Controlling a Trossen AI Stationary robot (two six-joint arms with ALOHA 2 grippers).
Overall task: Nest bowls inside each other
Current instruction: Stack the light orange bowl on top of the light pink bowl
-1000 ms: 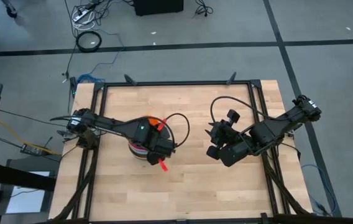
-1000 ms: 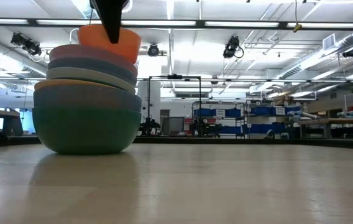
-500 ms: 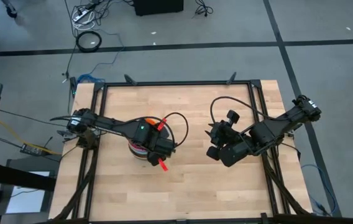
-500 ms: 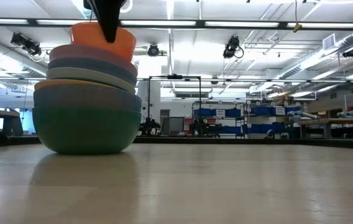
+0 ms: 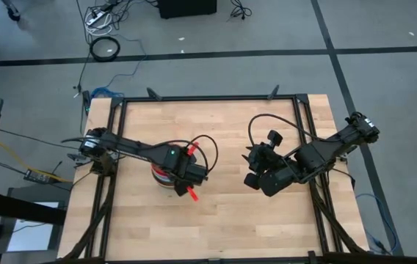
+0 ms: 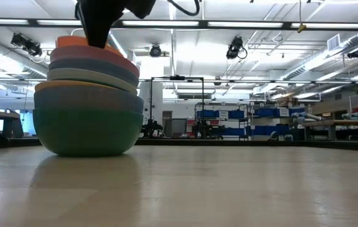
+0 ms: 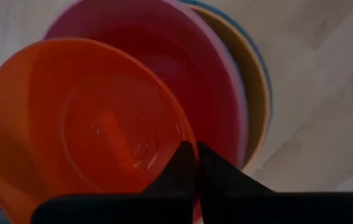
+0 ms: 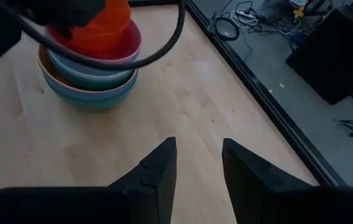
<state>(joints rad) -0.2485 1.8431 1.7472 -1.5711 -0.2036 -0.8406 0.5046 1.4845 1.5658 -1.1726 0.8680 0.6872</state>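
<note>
Pincer work at this moment belongs to the left arm: the left pincer is clamped together on the rim of the orange bowl, one finger inside the wall and one outside. A rim pinch like this lets the bowl hang open side up, so it can go straight down into the one beneath.

Below the left pincer spreads the wooden desk, the largest thing here, bare apart from one stack. That stack of bowls stands directly under the pincer. Its base is the teal bowl, the widest, with a blue bowl seated in it and paler bowls above, each smaller than the one that carries it, which is why the pile sits steady. Topmost in the stack is the pink bowl, its magenta-red inside showing in the left wrist view just beyond the held bowl.

In the low view the orange bowl sits low in the pink one, only its rim showing above, so I judge the placing nearly done; what remains is to let go and lift clear without dragging the bowl along.

Well away from the left pincer, across the desk, the right pincer waits with its fingers apart and nothing between them, pointed toward the stack.
</note>
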